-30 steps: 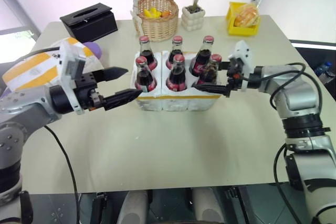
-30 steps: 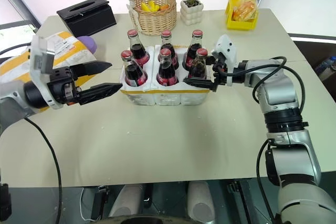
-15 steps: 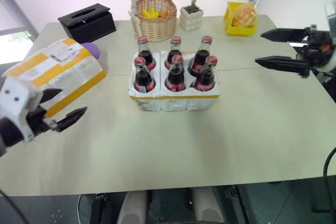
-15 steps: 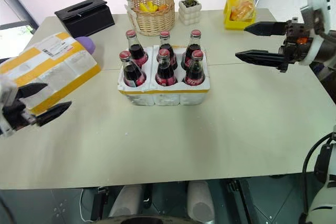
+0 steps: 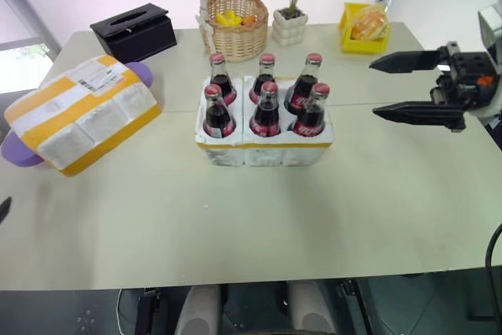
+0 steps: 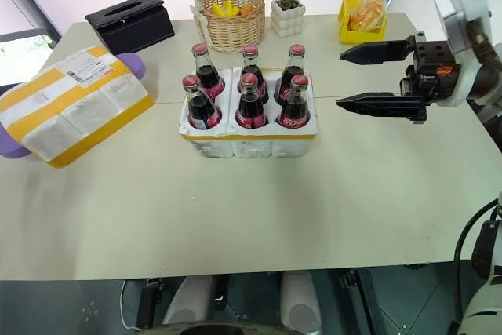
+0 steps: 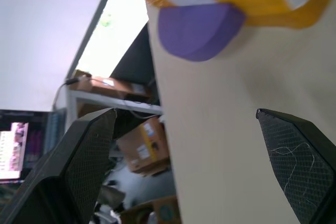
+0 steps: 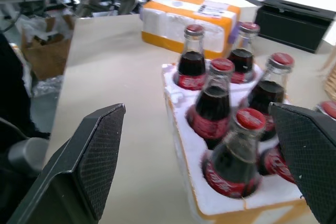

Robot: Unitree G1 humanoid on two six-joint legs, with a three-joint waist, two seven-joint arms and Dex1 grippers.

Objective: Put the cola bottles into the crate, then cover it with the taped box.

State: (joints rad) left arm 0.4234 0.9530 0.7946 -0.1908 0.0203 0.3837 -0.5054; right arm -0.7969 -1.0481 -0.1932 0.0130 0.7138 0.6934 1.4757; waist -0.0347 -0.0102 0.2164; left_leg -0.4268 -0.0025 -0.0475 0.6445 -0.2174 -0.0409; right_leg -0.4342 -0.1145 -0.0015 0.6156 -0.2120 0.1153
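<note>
Right eye view: right gripper [image 6: 375, 78] spread and empty, right of frame, clear of the crate [image 6: 248, 135] at centre holding six cola bottles [image 6: 250, 101]. Left gripper [image 7: 184, 166] also spread; taped box [image 6: 72, 106] lies tilted at left on a purple object [image 6: 9, 143]. Risk: one-sided lift slips it.

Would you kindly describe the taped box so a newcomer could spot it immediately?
Start at the crate of cola bottles mid-table, then look towards the table's left edge. The taped box lies there on something purple: large white foam, wide yellow bands, a shipping label on top, unlike the black tissue box behind it.
</note>
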